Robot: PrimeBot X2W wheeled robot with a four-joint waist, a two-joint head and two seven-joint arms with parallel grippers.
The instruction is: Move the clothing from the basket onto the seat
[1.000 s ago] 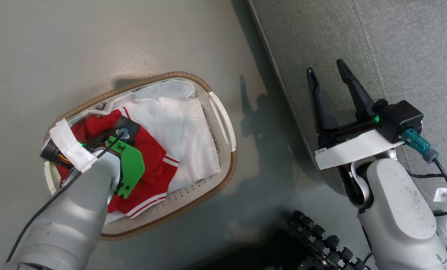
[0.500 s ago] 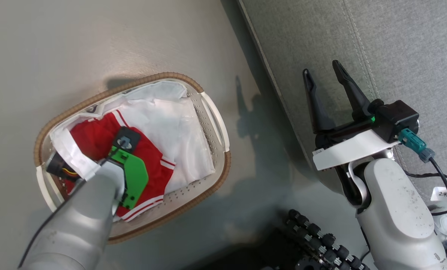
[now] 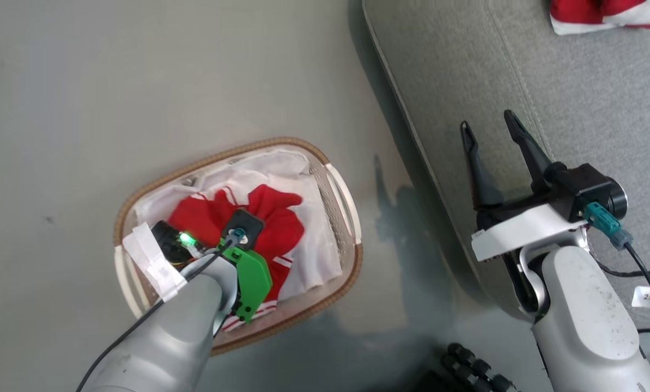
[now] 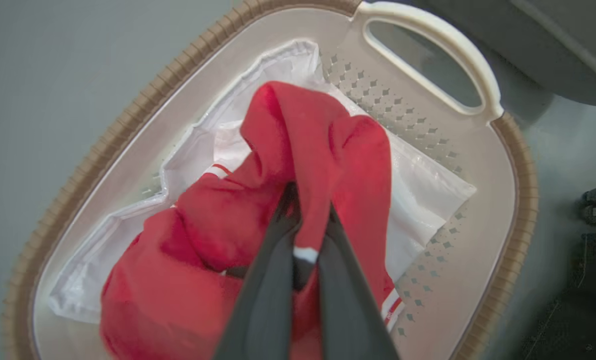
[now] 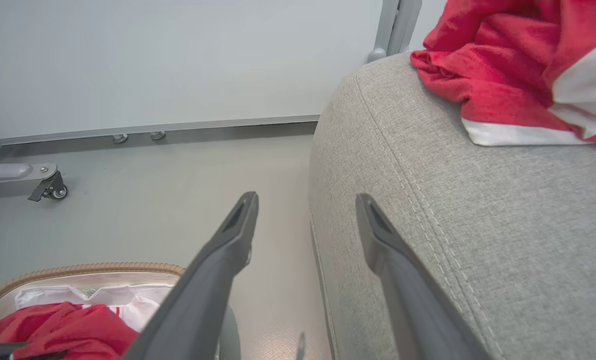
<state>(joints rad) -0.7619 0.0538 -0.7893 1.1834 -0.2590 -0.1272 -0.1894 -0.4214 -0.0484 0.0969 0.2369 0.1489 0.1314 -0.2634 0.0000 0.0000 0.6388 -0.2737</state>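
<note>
Clothing, red, is pinched tight in the left tool, basket just beneath it; right tool gapes empty, seat under its right finger.

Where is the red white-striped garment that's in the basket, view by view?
Head view: the red white-striped fabric garment sits lower left of centre.
Left wrist view: centre, pinched between the fingers of the left gripper.
Right wrist view: bottom left corner.
Shared landmark: the brown woven rim of the oval white perforated plastic basket.
</note>
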